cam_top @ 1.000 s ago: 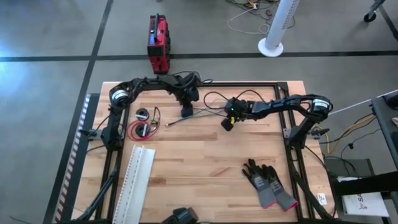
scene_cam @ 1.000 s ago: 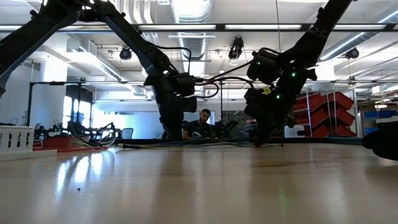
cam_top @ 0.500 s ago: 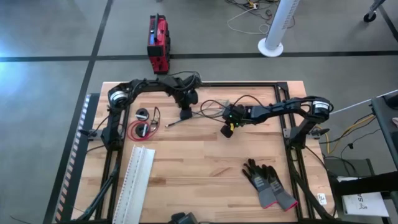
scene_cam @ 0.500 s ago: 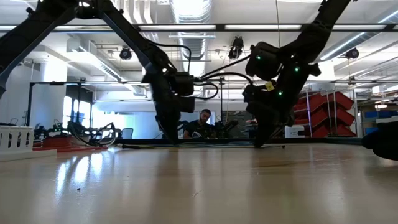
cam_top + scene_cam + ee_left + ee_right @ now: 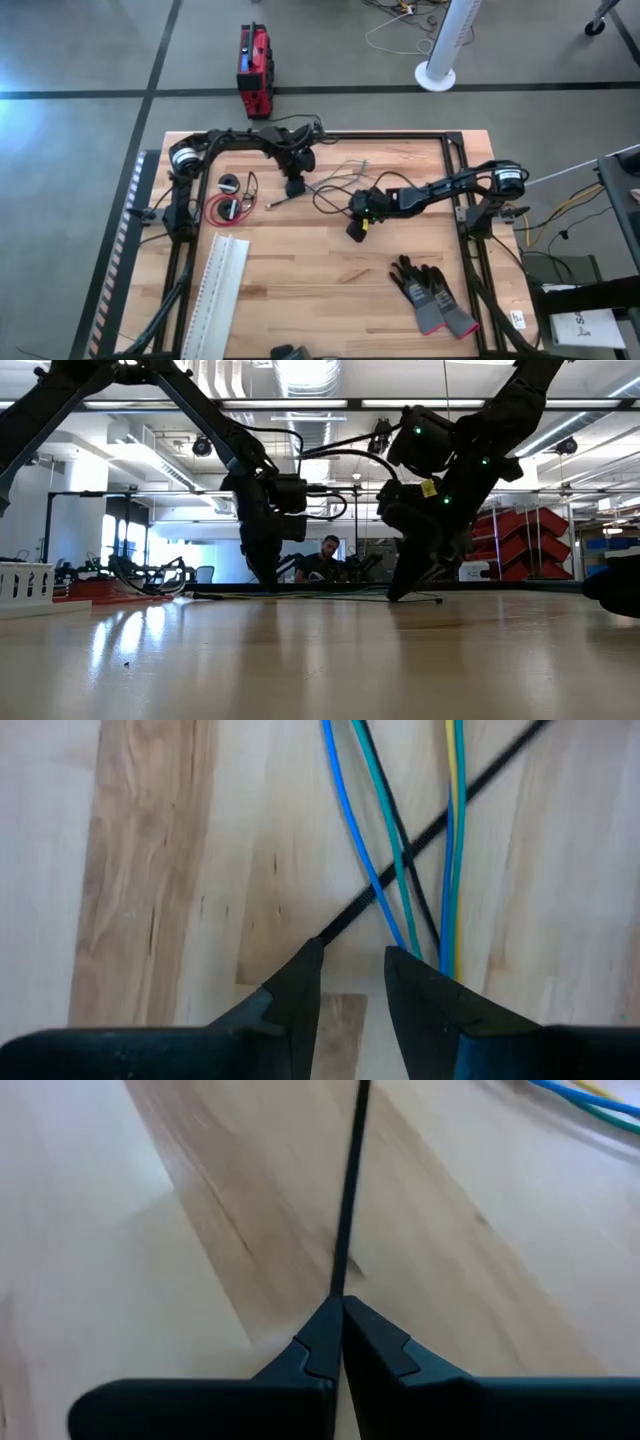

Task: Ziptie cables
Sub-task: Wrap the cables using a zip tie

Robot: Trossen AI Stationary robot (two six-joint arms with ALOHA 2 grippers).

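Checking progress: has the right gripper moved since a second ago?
Yes. The right gripper has slid along the table toward the left arm's side and nearer the gloves, shut on a thin black strand.

The 2 arms (image 5: 240, 138) are dark, with black cables along them; the right arm (image 5: 450, 450) has green lights and 1 yellow tag.

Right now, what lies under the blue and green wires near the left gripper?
A thin black strip crosses beneath the blue and green wires, on the bare wooden table. Its end is hidden behind the left gripper.
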